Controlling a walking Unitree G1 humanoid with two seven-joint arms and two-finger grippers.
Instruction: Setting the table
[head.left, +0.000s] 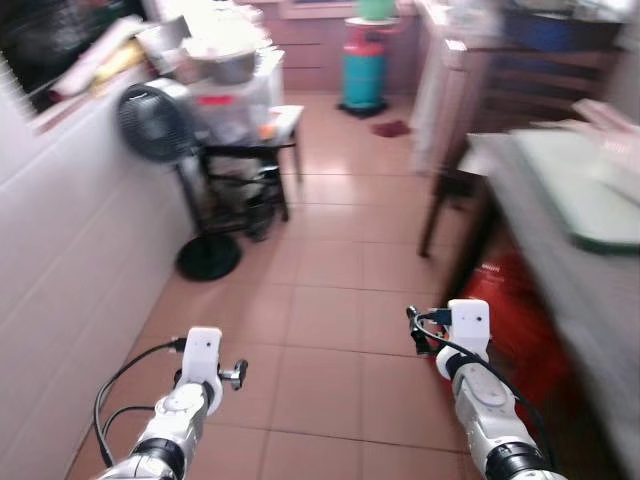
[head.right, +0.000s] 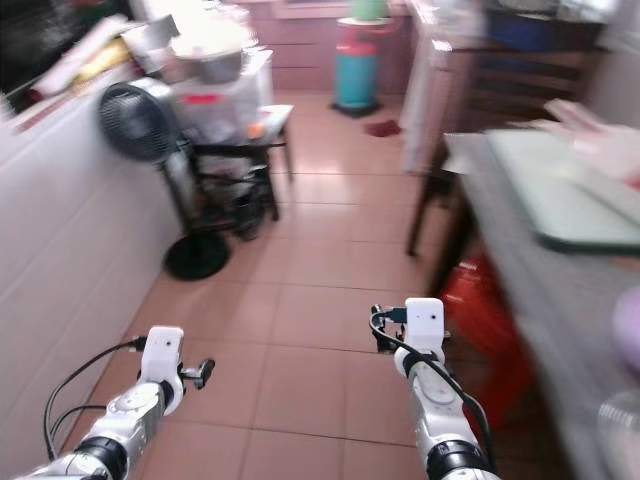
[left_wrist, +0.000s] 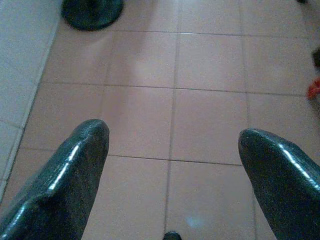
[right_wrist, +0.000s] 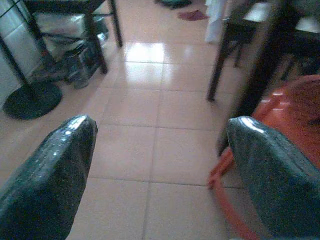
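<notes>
A grey-topped table (head.left: 545, 225) runs along my right side, blurred, with a pale green board (head.left: 590, 195) lying on it. In the eye views my left arm (head.left: 200, 370) and right arm (head.left: 468, 345) are both held out low over the tiled floor, short of the table. The left gripper (left_wrist: 172, 132) is open, with bare floor tiles between its fingers. The right gripper (right_wrist: 160, 125) is open too and holds nothing; a red plastic thing (right_wrist: 280, 115) under the table lies just past one finger.
A standing fan (head.left: 158, 120) with a round black base (head.left: 208, 258) stands by the white tiled wall (head.left: 60, 230) on my left. Behind it is a small black table with a plastic box and a metal bowl on it. A teal gas cylinder (head.left: 362, 70) stands at the far end.
</notes>
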